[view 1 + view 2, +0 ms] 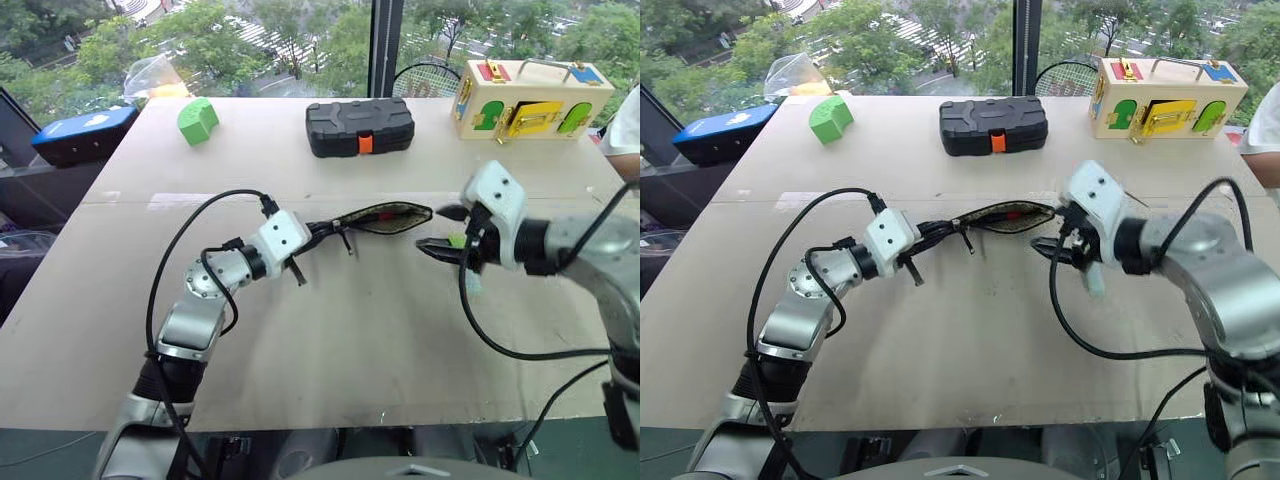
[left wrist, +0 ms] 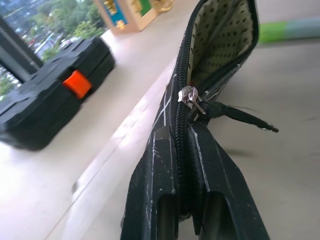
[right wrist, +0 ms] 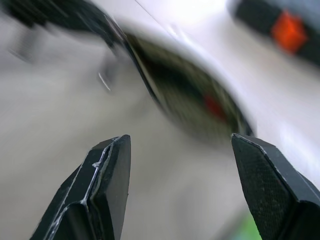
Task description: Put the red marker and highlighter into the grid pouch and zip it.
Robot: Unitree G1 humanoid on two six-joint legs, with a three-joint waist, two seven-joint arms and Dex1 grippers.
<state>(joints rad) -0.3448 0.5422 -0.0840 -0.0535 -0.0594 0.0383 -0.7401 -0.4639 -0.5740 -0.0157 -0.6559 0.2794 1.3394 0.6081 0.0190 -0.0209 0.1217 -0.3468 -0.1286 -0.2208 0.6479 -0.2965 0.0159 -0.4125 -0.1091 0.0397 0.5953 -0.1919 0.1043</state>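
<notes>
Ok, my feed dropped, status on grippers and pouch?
Left gripper shut on pouch end, pouch mouth open, red marker inside. Right gripper open, empty, facing the mouth. Highlighter on table beside pouch. Nothing blocking.

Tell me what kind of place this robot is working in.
Likely a robot test or lab room high in a building: a plain table by a large window over treetops, set with practice props such as a wooden latch box and black tool case.
</notes>
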